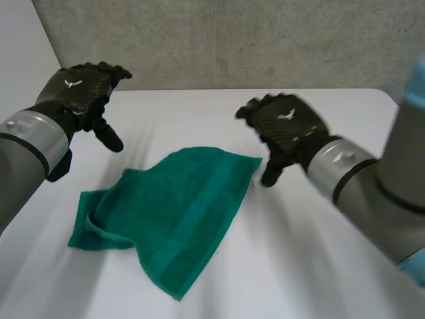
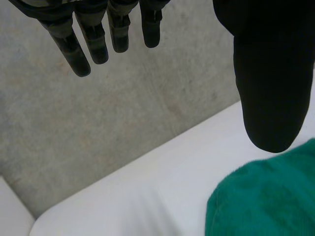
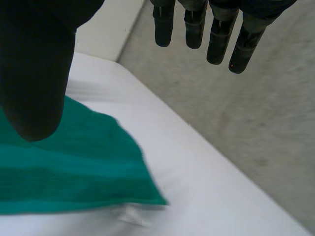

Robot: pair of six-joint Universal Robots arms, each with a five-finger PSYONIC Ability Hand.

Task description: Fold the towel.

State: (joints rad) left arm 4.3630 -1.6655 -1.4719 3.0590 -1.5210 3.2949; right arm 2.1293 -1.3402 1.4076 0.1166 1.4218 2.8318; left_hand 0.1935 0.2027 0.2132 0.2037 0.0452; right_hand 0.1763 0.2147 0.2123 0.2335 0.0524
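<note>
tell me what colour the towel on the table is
Plain green; the towel shows best in the head view.

I read the towel (image 1: 179,212) as solid teal-green with one darker woven band across it. Table (image 1: 319,266) plain white. Left hand (image 1: 76,90) and right hand (image 1: 285,123) black, carbon-weave texture, small white emblem on each back. Arms (image 1: 388,199) grey, silver wrist rings (image 1: 332,163), light-blue cap (image 1: 415,83). Wall (image 1: 232,40) mottled grey.
</note>
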